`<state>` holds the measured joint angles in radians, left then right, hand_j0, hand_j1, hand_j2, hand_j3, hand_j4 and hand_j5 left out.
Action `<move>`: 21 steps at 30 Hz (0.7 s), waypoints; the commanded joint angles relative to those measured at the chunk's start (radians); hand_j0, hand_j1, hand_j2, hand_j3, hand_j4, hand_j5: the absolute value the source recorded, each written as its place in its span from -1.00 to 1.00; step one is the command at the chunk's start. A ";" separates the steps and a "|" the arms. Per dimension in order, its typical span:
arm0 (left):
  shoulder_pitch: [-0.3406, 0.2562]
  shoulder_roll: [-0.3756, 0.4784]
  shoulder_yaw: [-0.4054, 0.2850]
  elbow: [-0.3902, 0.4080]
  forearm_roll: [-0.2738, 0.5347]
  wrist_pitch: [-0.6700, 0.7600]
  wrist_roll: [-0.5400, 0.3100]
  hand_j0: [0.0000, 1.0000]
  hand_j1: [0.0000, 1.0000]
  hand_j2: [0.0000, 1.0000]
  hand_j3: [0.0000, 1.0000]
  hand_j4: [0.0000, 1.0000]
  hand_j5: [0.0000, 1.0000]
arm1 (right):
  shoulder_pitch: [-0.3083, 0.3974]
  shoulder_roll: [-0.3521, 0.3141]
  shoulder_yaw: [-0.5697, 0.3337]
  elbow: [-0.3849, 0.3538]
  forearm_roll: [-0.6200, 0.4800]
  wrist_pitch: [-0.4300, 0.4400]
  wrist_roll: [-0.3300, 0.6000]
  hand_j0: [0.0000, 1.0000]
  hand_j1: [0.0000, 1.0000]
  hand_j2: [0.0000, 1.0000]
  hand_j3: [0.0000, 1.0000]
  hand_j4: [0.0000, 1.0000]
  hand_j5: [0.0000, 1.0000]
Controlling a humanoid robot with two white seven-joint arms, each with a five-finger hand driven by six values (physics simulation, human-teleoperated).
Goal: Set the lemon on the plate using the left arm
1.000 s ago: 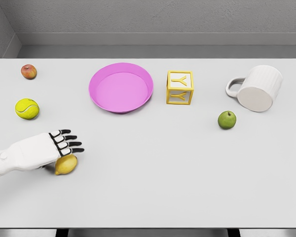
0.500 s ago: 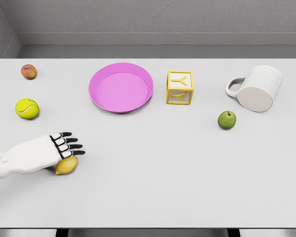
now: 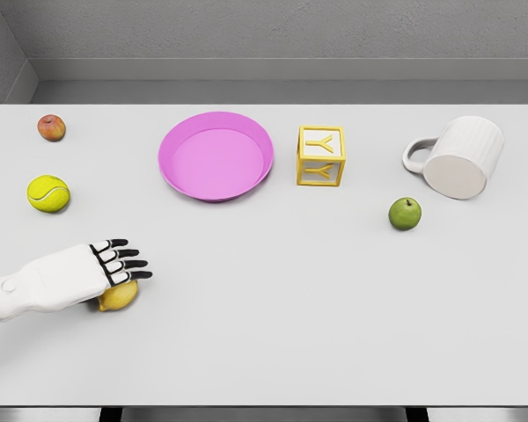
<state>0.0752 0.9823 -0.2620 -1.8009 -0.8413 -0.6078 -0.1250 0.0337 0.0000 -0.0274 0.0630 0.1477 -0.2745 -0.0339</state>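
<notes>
Well in front of the pink plate [image 3: 216, 156] and off to its left, the lemon [image 3: 120, 296] lies on the white table [image 3: 282, 308], partly covered by the left hand [image 3: 92, 272]. Its black-tipped fingers [image 3: 128, 263] are stretched out flat above the fruit, not curled around it. Left of the plate lie a tennis ball [image 3: 48, 193] and a red apple [image 3: 51, 127].

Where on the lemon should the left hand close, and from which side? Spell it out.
Grip the lemon across its short, plump middle, coming down from above. It lies on its side on the table, long axis running roughly left-right, with the left hand over it, fingers straight. Probably best to curl fingers over the far side and the thumb on the near side; the tapered ends would likely slip.
</notes>
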 commanded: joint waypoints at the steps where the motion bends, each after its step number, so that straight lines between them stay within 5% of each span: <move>1: 0.000 -0.004 -0.003 -0.002 0.022 -0.003 -0.013 1.00 1.00 1.00 1.00 1.00 1.00 | 0.000 0.000 0.000 0.000 0.000 0.000 0.000 1.00 1.00 1.00 1.00 1.00 1.00; 21: -0.002 0.019 0.067 0.000 0.093 -0.003 -0.013 1.00 1.00 1.00 1.00 1.00 1.00 | 0.000 0.000 0.000 -0.002 0.000 0.000 0.000 1.00 1.00 1.00 1.00 1.00 1.00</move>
<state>0.0752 0.9977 -0.1998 -1.8008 -0.7620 -0.6114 -0.1387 0.0337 0.0000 -0.0274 0.0629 0.1476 -0.2745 -0.0339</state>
